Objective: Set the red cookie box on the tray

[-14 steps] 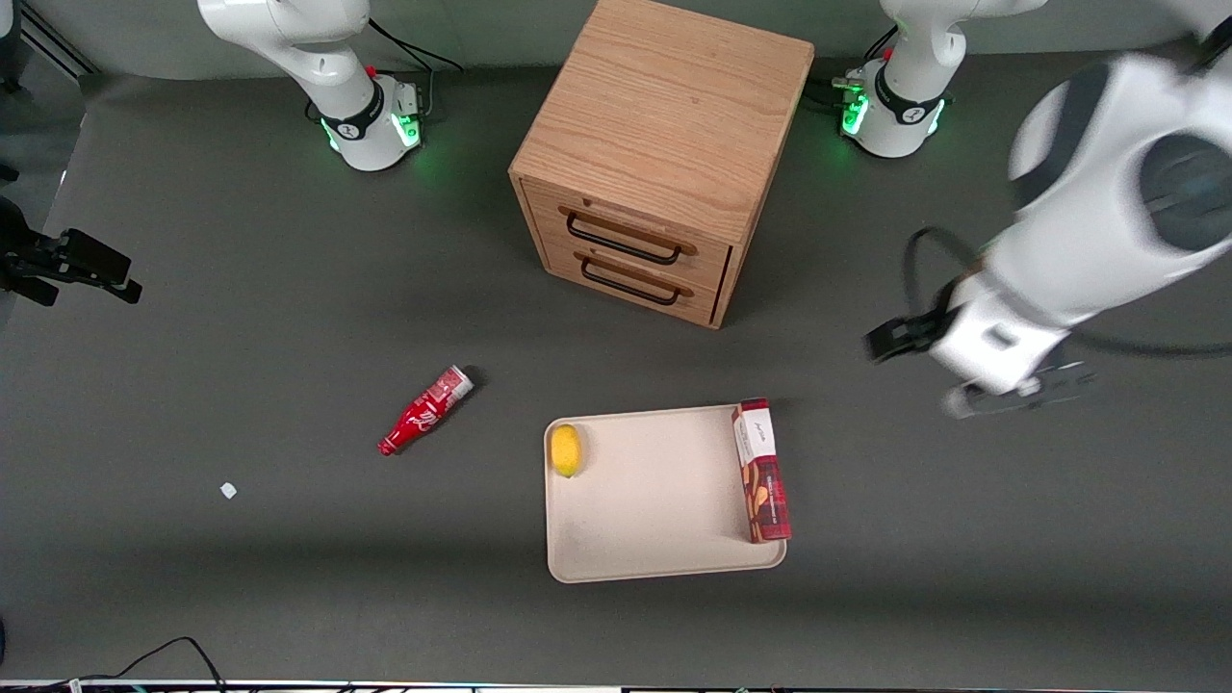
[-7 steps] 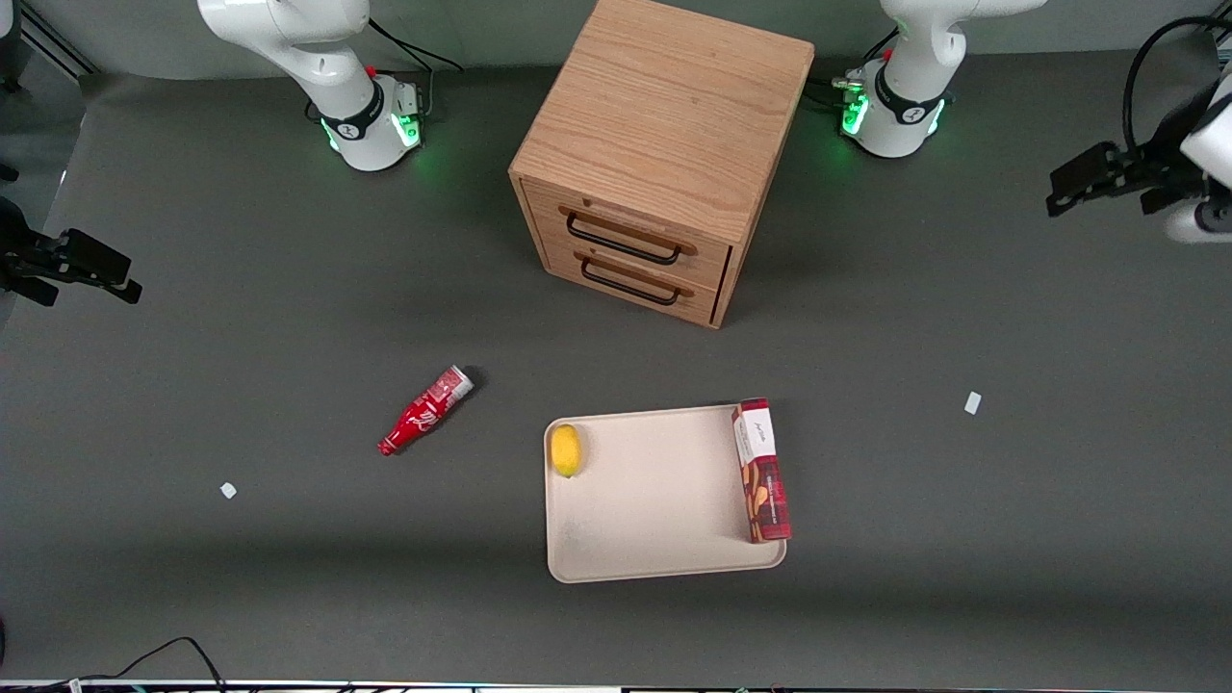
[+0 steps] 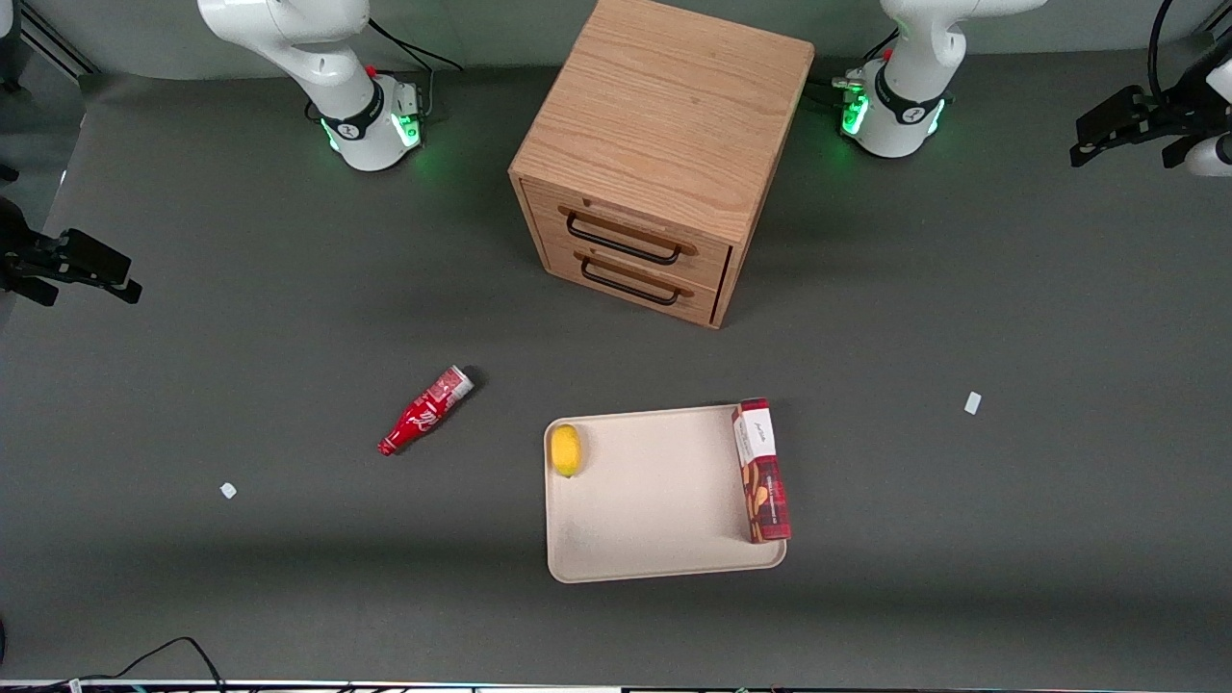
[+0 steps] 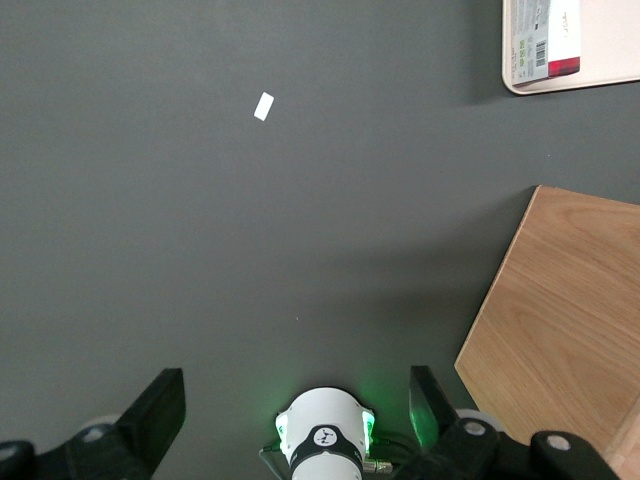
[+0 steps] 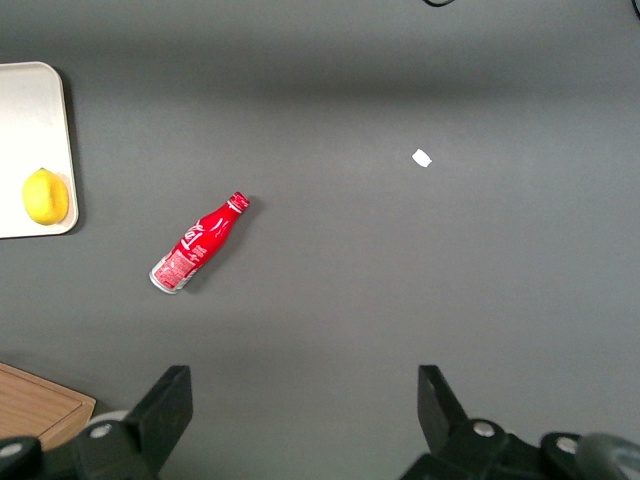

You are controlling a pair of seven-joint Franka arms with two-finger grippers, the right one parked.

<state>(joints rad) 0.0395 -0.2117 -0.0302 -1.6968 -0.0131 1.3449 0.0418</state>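
The red cookie box lies flat on the cream tray, along the tray's edge toward the working arm's end. One end of the box also shows in the left wrist view, on the tray. My left gripper is high and far from the tray, at the working arm's end of the table near its own base. It is open and empty in the left wrist view, with both fingers wide apart.
A yellow lemon sits on the tray's edge toward the parked arm. A red soda bottle lies on the table beside the tray. The wooden two-drawer cabinet stands farther from the camera. Small white scraps lie on the mat.
My left arm has pulled away from beside the tray, up and toward its base at the table's end. The box, tray, lemon and bottle have not moved.
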